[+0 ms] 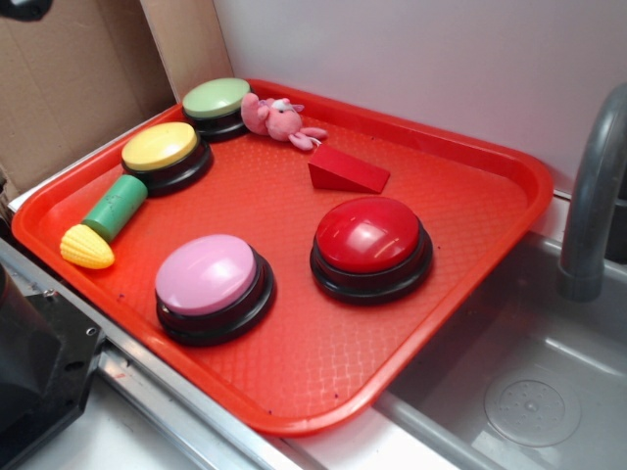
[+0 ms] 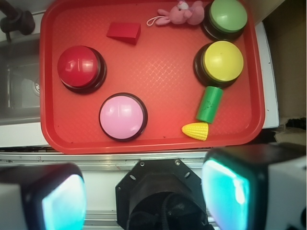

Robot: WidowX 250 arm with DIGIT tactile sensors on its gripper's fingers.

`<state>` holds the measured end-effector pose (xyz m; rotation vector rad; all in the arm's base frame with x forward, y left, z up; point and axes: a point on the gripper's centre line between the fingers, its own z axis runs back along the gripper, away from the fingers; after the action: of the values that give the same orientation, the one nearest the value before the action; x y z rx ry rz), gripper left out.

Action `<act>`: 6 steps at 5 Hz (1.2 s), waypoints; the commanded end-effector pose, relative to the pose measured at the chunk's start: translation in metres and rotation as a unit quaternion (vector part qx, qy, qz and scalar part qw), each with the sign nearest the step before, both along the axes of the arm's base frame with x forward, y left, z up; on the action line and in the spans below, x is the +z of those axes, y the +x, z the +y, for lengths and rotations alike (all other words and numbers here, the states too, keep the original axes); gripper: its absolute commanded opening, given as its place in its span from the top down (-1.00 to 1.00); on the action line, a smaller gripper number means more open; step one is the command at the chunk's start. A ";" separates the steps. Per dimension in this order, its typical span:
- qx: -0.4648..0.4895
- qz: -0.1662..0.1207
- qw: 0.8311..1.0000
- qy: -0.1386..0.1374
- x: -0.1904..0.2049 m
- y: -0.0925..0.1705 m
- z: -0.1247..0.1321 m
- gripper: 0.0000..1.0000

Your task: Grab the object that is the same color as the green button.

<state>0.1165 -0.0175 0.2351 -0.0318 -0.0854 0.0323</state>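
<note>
There is a green cylinder beside the yellow ridged toy corn. It lies near the left edge of the red tray (image 1: 470, 255), just in front of the yellow button. In the wrist view the corn (image 2: 209, 104) is at the tray's lower right. The pale-green domed button (image 1: 216, 99) on a black base stands at the tray's far left corner, and shows in the wrist view (image 2: 228, 15) at top right. My gripper (image 2: 144, 196) is high above the robot base, off the tray's near edge, with the jaws wide apart and empty.
On the tray stand a yellow button (image 1: 160, 146), a pink button (image 1: 208, 275) and a red button (image 1: 368, 235). A red wedge block (image 1: 347, 170) and a pink plush toy (image 1: 277, 119) lie there too. A metal sink (image 1: 549, 382) with a faucet (image 1: 593, 196) is at the right, and cardboard (image 1: 69, 78) behind.
</note>
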 end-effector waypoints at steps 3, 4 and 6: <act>0.111 -0.024 0.991 -0.075 -0.037 0.020 0.042 -1.00; 0.164 -0.038 0.983 -0.077 -0.067 0.034 0.066 -1.00; 0.244 -0.061 0.968 -0.014 -0.127 0.047 0.107 -1.00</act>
<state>0.1646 0.0831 0.0998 -0.0471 -0.1852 0.5177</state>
